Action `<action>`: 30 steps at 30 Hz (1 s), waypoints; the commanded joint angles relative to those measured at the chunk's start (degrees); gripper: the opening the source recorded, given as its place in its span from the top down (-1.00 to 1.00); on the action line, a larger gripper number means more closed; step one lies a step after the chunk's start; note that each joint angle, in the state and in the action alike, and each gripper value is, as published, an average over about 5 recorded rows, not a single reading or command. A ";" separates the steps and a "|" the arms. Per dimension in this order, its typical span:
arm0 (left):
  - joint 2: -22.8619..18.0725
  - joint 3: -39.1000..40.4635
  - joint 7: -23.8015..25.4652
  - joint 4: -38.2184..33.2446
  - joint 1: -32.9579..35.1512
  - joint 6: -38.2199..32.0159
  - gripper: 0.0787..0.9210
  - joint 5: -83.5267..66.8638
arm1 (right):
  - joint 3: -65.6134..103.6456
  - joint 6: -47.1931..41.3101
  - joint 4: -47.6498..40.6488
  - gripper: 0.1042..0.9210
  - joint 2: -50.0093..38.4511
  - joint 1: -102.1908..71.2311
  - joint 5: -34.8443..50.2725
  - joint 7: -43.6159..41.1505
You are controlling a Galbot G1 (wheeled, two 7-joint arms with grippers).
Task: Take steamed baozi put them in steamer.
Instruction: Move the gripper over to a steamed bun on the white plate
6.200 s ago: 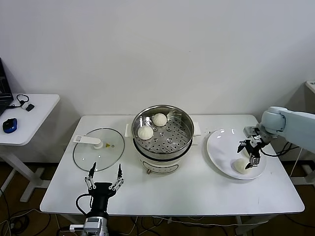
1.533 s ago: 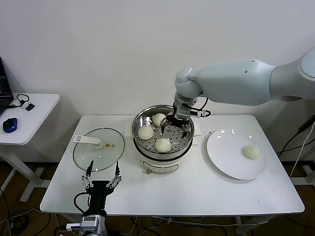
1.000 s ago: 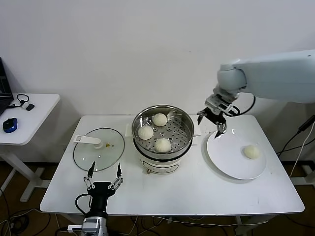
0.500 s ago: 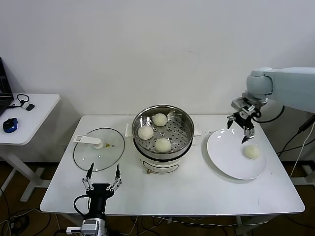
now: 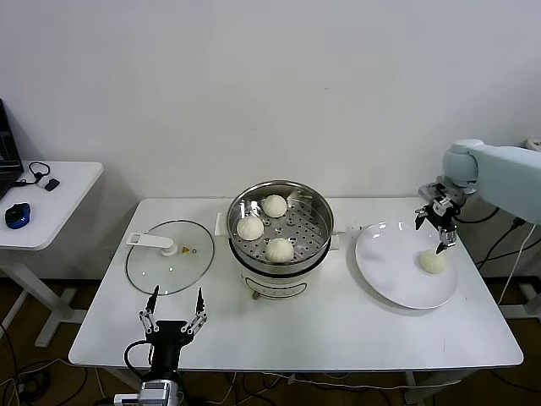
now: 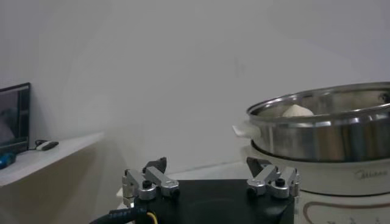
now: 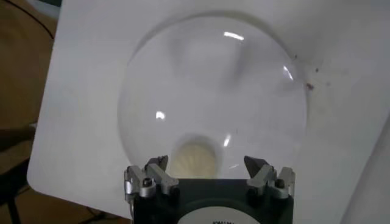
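Observation:
Three cream-white baozi (image 5: pixel 280 249) lie on the perforated tray of the shiny steamer (image 5: pixel 314 210) at the table's middle. A fourth baozi (image 5: pixel 434 261) rests on the white plate (image 5: pixel 389 262) at the right. My right gripper (image 5: pixel 439 230) hangs open just above that baozi, nothing between its fingers; in the right wrist view the baozi (image 7: pixel 196 161) lies on the plate (image 7: pixel 213 91) between the spread fingertips (image 7: pixel 157 162). My left gripper (image 5: pixel 172 303) stays parked, open, at the table's front edge, left of the steamer (image 6: pixel 323 119).
A flat glass lid (image 5: pixel 169 255) with a white handle lies on the table left of the steamer. A small side table (image 5: pixel 51 203) with a mouse and cables stands at far left. The wall runs close behind the table.
My right arm has swung from the steamer over to the plate and hangs above the last baozi, gripper still open. The left arm has barely moved.

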 commanded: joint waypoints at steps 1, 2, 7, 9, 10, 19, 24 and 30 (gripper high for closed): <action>-2.80 0.13 0.01 0.76 -0.02 -0.04 -0.77 0.55 | 17.59 2.37 -18.38 -0.76 1.03 -15.87 -8.98 -1.02; -2.80 0.14 0.03 0.87 -0.03 -0.04 -0.77 0.63 | 18.46 2.49 -19.08 -0.76 1.32 -16.41 -9.29 -1.13; -2.80 0.09 0.18 1.14 -0.14 0.08 -0.77 0.78 | 21.46 2.48 -21.09 -0.76 2.09 -18.67 -10.10 -1.66; -2.80 0.05 0.21 1.20 -0.19 0.10 -0.77 0.78 | 22.05 2.45 -21.44 -0.76 2.25 -19.29 -10.26 -1.74; -2.80 0.05 0.22 1.25 -0.20 0.11 -0.77 0.77 | 22.37 2.43 -21.56 -0.76 2.31 -19.61 -10.39 -1.76; -2.80 0.26 0.24 1.43 -0.20 0.10 -0.77 0.80 | 24.96 2.45 -22.64 -0.76 2.93 -21.47 -11.27 -1.72; -2.80 0.23 0.21 1.45 -0.15 0.10 -0.77 0.80 | 25.71 2.42 -22.87 -0.76 3.23 -22.12 -11.56 -1.58; -2.80 0.36 0.14 1.53 -0.20 0.05 -0.77 0.86 | 26.35 2.43 -23.00 -0.76 3.40 -22.55 -12.17 -1.16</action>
